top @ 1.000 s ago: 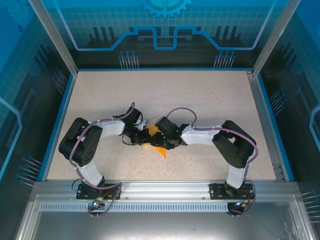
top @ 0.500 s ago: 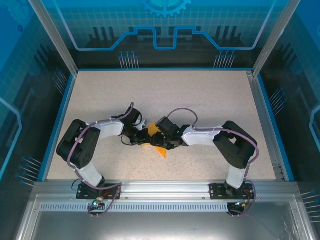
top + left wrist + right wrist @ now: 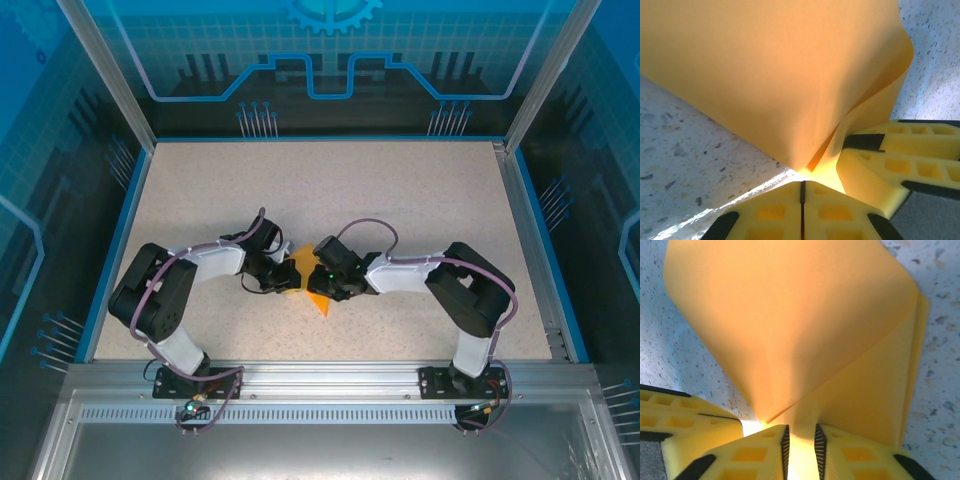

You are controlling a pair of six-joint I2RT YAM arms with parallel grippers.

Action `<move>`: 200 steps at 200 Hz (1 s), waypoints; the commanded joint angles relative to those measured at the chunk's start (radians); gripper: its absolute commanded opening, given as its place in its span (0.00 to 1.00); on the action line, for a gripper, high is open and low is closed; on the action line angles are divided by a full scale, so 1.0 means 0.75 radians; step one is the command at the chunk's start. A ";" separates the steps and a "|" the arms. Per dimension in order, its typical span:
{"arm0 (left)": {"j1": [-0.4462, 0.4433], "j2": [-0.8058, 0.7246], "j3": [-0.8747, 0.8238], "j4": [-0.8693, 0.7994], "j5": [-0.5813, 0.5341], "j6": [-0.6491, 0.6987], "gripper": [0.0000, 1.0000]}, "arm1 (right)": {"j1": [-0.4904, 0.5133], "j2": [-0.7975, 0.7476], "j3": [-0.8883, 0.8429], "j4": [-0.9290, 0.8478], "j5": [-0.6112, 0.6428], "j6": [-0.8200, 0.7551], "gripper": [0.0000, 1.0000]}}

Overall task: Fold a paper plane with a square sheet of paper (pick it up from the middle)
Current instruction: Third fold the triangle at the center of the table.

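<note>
Just toward 6 o'clock from table [image 3: 420,200] centre: folded orange-yellow paper [image 3: 321,300], pointed tip aimed at 5 o'clock. Pinched at its 10 o'clock edge by left gripper [image 3: 289,277], pads pressed together on it. Gripped at about 3 o'clock by right gripper [image 3: 313,284], jaws nearly closed on a fold.

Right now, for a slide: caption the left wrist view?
Left gripper shut on a fold of the square sheet of paper.
</note>
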 commanded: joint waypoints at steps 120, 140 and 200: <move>-0.006 -0.023 0.043 -0.003 0.027 -0.014 0.07 | -0.006 0.056 -0.034 -0.026 -0.002 0.003 0.05; -0.008 -0.008 0.058 -0.002 0.019 -0.009 0.07 | -0.007 0.059 -0.033 -0.023 -0.007 -0.001 0.04; -0.007 0.076 0.111 -0.008 -0.076 0.010 0.07 | -0.013 0.069 -0.032 -0.015 -0.023 -0.012 0.02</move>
